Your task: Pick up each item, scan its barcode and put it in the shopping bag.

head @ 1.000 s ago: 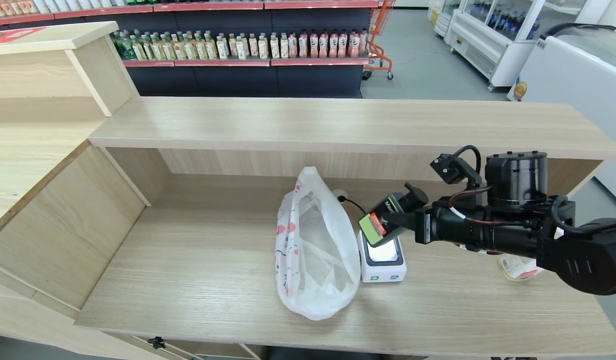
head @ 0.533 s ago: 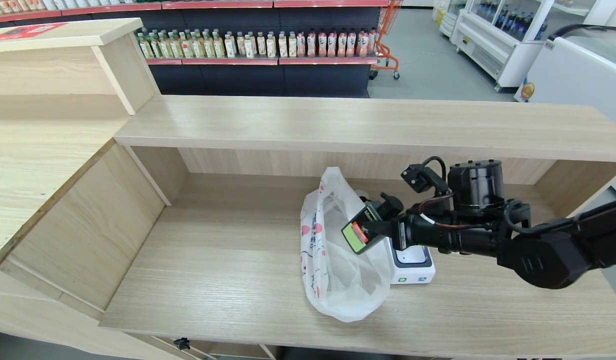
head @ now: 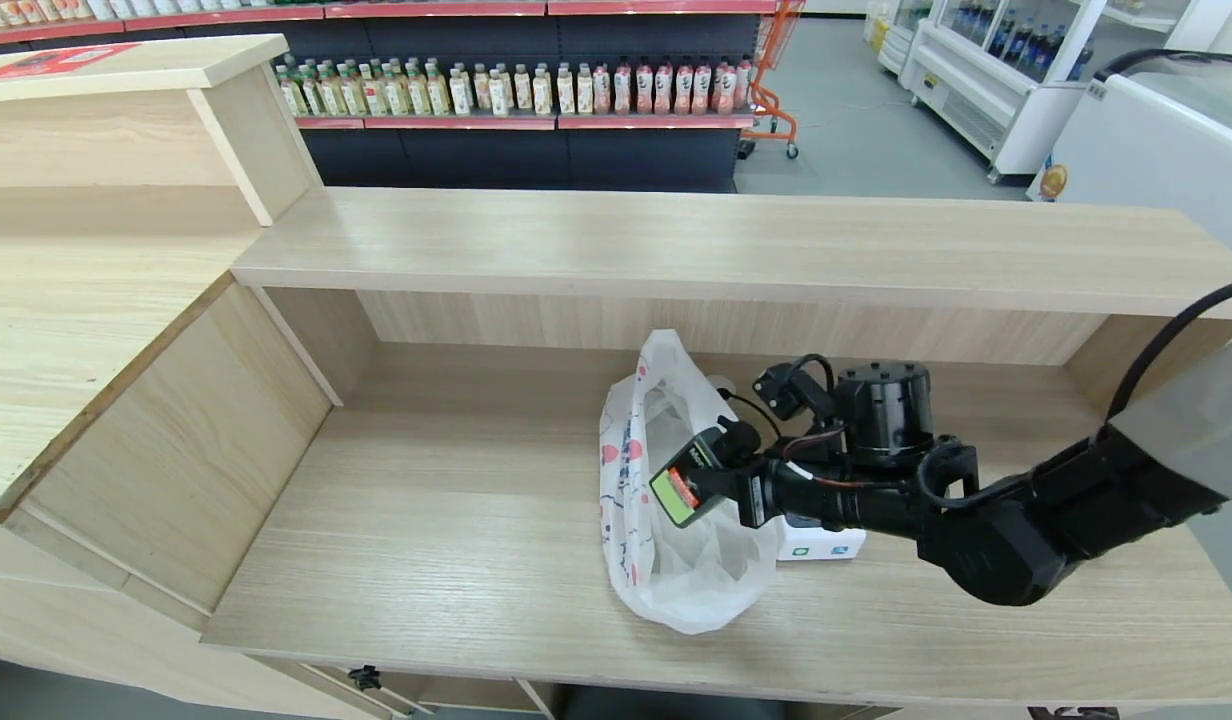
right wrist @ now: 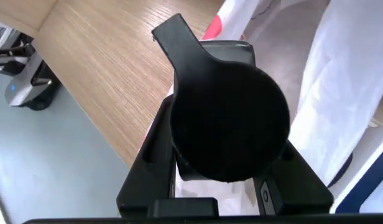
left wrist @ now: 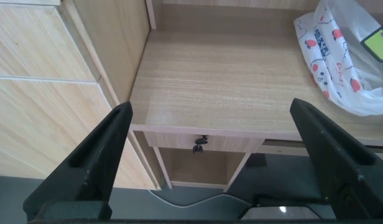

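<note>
Gripper (head: pixel 713 468) of right arm clamped on green-labelled pump bottle at shopping bag (head: pixel 666 590) mouth.

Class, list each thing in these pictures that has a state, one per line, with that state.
shopping bag: mouth open, lying on the counter
green-labelled item: gripped, held at the bag's mouth
scanner: flat on the counter, beside the bag
right end effector: shut on the item
left end effector: open, empty
</note>
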